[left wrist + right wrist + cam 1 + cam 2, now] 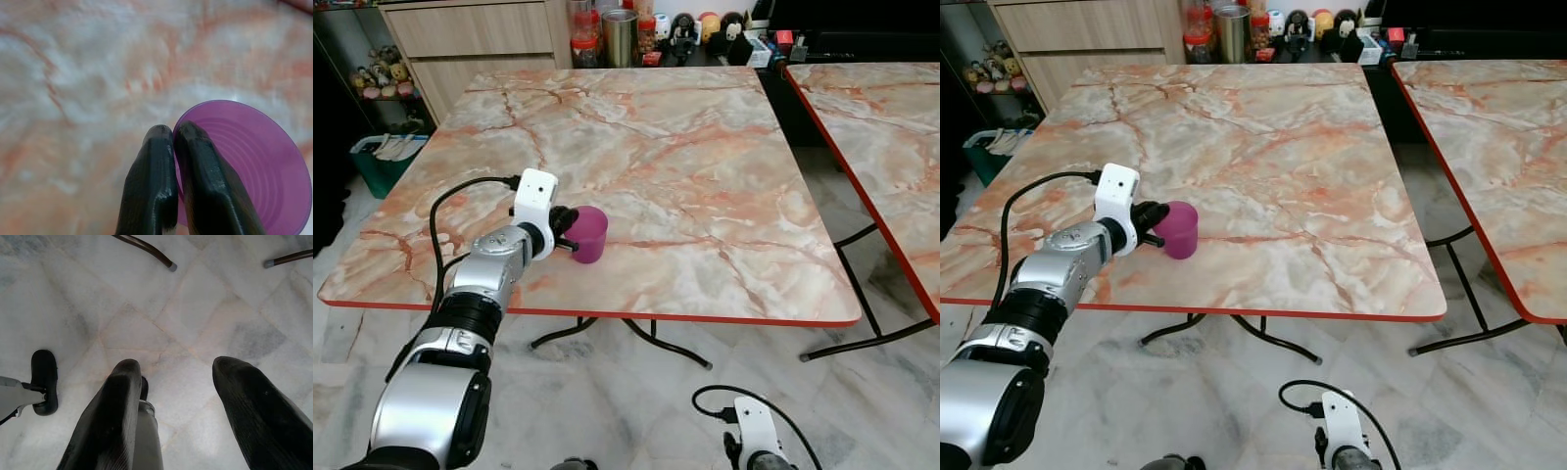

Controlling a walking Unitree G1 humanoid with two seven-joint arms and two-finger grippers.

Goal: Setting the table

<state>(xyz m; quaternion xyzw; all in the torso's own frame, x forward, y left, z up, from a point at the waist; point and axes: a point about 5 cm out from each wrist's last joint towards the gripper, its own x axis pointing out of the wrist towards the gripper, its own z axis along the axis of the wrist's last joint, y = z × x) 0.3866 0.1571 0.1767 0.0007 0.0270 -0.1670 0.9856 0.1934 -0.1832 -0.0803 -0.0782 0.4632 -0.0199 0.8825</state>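
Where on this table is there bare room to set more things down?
Nearly everywhere: the marble table is bare from the purple cup, pinched by the left gripper near the front-left edge, to the far and right edges. Clutter sits only on the counter beyond.

Marble-pattern table (685, 176), red edge; purple cup (590, 233) near front-left.

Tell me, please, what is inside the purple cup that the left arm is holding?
The purple cup looks empty: the left wrist view shows only its ribbed inner wall. The left gripper has its jaws pinched on the rim, one finger inside, covering part of the interior.
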